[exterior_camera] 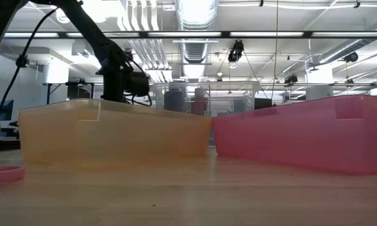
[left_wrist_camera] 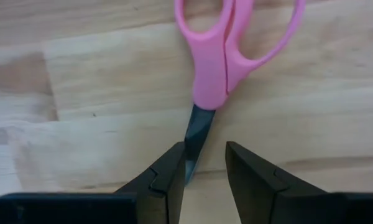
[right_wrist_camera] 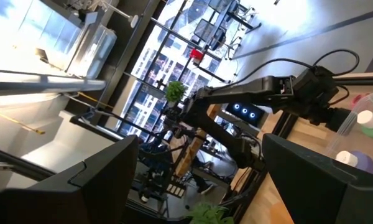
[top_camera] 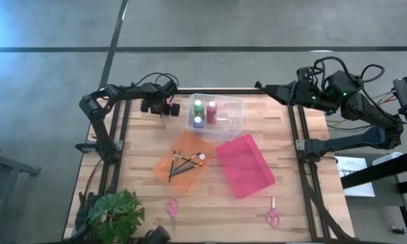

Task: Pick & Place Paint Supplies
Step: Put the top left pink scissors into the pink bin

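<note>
The clear bin (top_camera: 234,122) at the table's far middle holds the green (top_camera: 199,106), pink-red (top_camera: 211,110) and blue (top_camera: 199,122) bottles, all standing upright. Several thin paintbrushes (top_camera: 185,163) lie in the orange bin (top_camera: 164,169). My left gripper (top_camera: 165,107) hovers left of the clear bin and is open (left_wrist_camera: 205,165). In its wrist view, pink-handled scissors (left_wrist_camera: 227,56) lie flat on the wood, with the blade tip between its fingers. My right gripper (top_camera: 261,86) waits open (right_wrist_camera: 199,180) over the table's far right edge. My left gripper stands with a finger on either side of the scissors' dark blade tip (left_wrist_camera: 196,134), coming from above with the fingers along the blade. The blade lies close to one finger (left_wrist_camera: 171,171). Whether they touch, I cannot tell.
A pink bin (top_camera: 244,165) sits right of the orange one. Two more pink scissors (top_camera: 171,207) (top_camera: 273,215) lie near the table's near edge, and a green plant (top_camera: 115,213) stands at the near left corner. In the low view the orange (exterior_camera: 113,135) and pink (exterior_camera: 301,138) bins fill the front.
</note>
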Available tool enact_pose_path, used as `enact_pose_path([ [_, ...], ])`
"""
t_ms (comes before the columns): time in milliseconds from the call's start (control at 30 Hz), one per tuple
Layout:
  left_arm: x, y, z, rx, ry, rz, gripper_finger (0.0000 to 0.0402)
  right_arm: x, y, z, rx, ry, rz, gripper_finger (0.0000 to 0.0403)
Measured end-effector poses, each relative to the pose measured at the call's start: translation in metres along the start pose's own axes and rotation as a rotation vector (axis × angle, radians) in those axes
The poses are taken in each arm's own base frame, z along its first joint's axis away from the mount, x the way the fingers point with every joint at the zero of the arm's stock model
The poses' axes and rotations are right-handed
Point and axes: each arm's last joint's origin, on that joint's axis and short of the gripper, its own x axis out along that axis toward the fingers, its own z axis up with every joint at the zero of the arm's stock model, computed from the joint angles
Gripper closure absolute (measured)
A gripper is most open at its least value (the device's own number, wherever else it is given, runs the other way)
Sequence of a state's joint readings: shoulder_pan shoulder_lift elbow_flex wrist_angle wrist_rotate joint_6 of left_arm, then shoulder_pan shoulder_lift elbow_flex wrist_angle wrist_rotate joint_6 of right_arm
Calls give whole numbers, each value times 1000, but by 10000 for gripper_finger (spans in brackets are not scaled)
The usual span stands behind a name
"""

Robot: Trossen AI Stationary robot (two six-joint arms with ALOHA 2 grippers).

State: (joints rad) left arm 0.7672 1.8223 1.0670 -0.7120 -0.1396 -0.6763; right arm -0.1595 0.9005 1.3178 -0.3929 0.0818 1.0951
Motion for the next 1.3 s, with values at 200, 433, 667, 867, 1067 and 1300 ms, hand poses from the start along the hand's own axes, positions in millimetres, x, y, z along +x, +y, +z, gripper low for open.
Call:
enact_pose_path([
  [200, 0, 2, 2, 0, -5, 10, 281, 0, 0, 0, 5, 0, 1, 68],
  [433, -1, -5, -5, 17, 45, -46, 281, 0, 0, 0, -2, 0, 1, 68],
  [667, -5, -11, -11, 41, 45, -61, 281, 0, 0, 0, -6, -5, 0, 68],
  [867, -5, -13, -7, 30, -10, -59, 281, 0, 0, 0, -7, -8, -2, 68],
  [1067, -2, -13, -2, 33, -37, -69, 282, 0, 0, 1, 1, -22, -10, 68],
  [1300, 5, -13, -1, 74, -25, -47, 282, 0, 0, 1, 4, -23, -10, 68],
])
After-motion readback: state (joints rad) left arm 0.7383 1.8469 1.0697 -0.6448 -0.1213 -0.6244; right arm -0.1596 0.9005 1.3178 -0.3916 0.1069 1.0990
